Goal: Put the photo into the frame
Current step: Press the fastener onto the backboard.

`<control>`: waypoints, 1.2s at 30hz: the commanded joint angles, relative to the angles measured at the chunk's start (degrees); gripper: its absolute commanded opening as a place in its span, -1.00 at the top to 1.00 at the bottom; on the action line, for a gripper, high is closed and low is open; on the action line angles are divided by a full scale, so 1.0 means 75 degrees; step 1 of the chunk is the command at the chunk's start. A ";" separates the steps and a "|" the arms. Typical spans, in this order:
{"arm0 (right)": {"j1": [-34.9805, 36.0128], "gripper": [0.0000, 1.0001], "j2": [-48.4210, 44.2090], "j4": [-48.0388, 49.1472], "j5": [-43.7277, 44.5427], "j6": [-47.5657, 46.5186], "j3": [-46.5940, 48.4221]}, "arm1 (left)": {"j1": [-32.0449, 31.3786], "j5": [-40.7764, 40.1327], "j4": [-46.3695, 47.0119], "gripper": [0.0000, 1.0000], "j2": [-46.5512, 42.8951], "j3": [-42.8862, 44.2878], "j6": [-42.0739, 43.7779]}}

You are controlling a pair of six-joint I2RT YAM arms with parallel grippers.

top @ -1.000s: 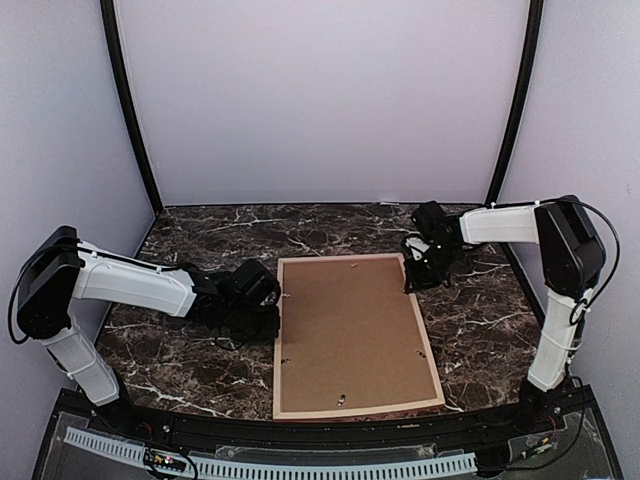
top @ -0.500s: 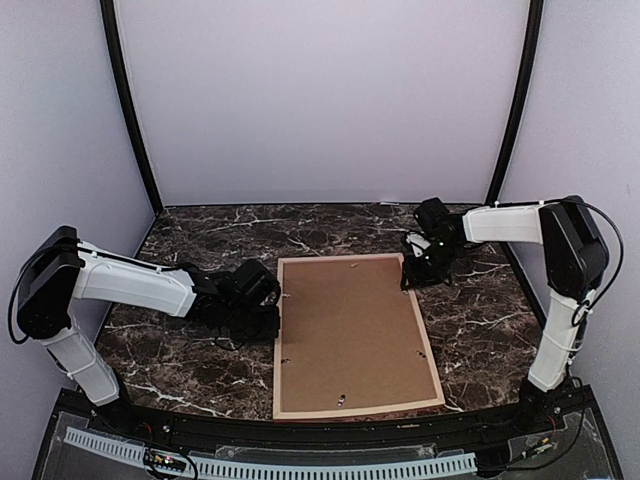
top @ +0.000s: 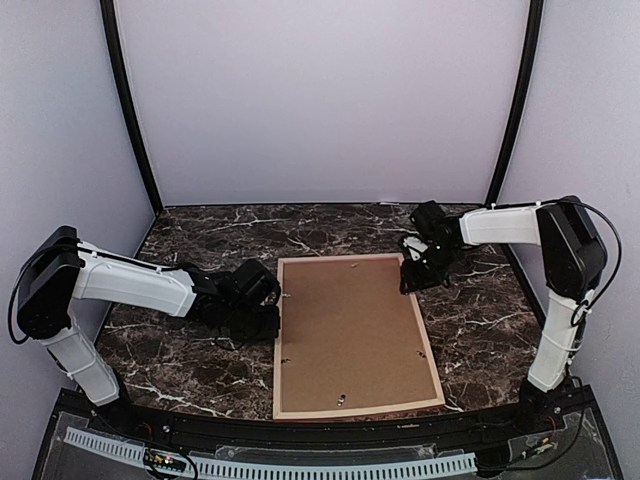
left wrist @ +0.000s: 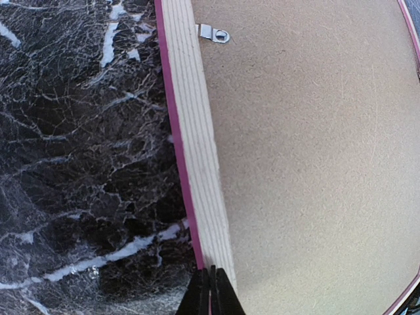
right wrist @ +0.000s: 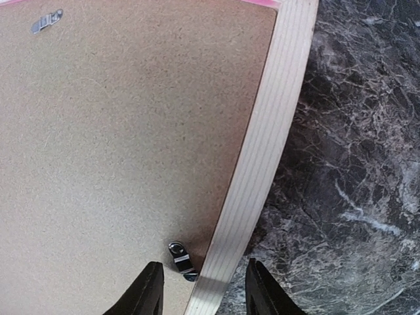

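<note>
The frame (left wrist: pixel 195 138) lies face down in the middle of the marble desk (top: pixel 200 230), with the brown backing board (top: pixel 345 330) sitting inside its rails. My left jaws are clenched shut with nothing between them, the fingertips (left wrist: pixel 211 295) pressed together right at the frame's left rail, about halfway along it. My right jaws are released and stand apart near the far right corner, straddling the right rail: one finger (right wrist: pixel 146 289) over the backing board, the other over the desk. A small metal clip (right wrist: pixel 182 256) lies on the board just beside that rail, between my right fingers.
</note>
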 commanded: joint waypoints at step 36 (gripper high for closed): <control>-0.0238 0.02 -0.0197 0.0306 -0.0668 0.0345 -0.0114 | -0.0055 0.0056 -0.0280 0.94 0.0060 0.0152 0.0133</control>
